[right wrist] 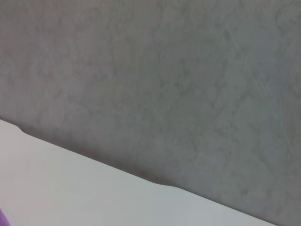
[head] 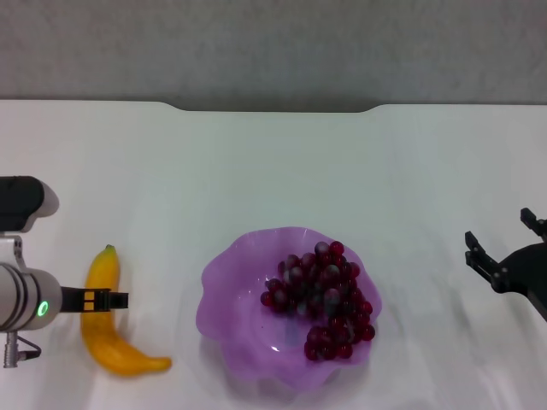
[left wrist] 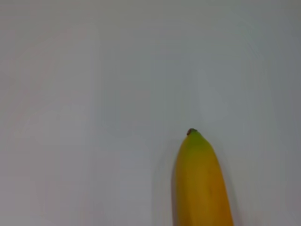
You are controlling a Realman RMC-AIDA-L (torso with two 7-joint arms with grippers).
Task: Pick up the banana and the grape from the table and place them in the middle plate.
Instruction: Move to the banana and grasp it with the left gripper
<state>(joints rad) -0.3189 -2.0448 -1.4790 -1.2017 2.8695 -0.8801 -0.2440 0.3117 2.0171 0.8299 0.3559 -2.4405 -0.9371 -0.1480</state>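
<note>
The banana (head: 115, 337) lies on the white table (head: 273, 171) at the front left, its greenish tip pointing away from me. My left gripper (head: 98, 300) is over the banana's middle. The left wrist view shows the banana's tip (left wrist: 200, 179) close up on the table. The grape bunch (head: 320, 299) lies inside the purple middle plate (head: 231, 290), towards its right side. My right gripper (head: 500, 232) is open and empty above the table, well to the right of the plate.
The table's notched far edge (head: 273, 109) meets a grey wall (head: 273, 51). The right wrist view shows that wall (right wrist: 164, 70), the table edge (right wrist: 70, 188) and a sliver of the purple plate (right wrist: 2, 219).
</note>
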